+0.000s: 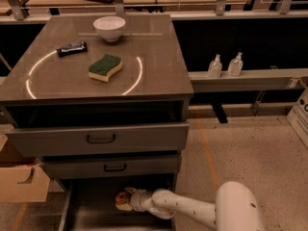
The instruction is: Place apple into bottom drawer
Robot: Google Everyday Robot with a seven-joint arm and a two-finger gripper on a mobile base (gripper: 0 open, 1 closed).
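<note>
The bottom drawer [91,211] is pulled out at the foot of the grey cabinet and shows a dark tray with thin grey side walls. My white arm reaches in from the lower right. My gripper [124,199] is inside the drawer near its back, opening around the apple [123,200], of which I see only a red-orange and yellowish patch between the fingers. I cannot tell if the apple touches the drawer floor.
The two upper drawers [98,138] with black handles stick out above the bottom one. On the cabinet top sit a white bowl [109,28], a green sponge [105,67] and a dark wrapped bar [71,48]. A cardboard box [19,179] stands at left. Two bottles [225,65] stand on a shelf at right.
</note>
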